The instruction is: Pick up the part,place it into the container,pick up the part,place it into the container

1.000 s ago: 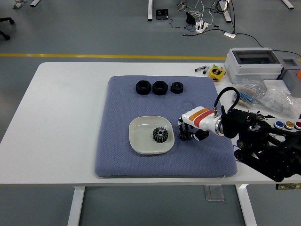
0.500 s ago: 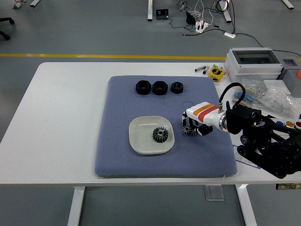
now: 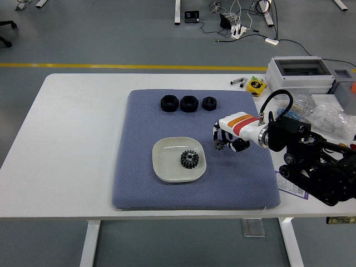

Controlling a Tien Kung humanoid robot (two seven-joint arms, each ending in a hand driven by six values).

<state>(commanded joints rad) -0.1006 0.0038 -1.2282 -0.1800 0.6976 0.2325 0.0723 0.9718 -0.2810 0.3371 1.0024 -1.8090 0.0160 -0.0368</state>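
The bench is smooth matt white, and the mat on it is blue cloth with a dimpled weave. The dish looks like glossy pale plastic; the gear in it is dark dull metal. Three nuts are matt black

Right arm came in from the right edge, black links folded low, forearm reaching leftward over the tabletop. White wrist shell with orange and red stripes sat roughly level. Right hand pointed left and down, fingers curled around a small dark gear, held clear of the surface. Black cable looped above the wrist. Left arm out of view.
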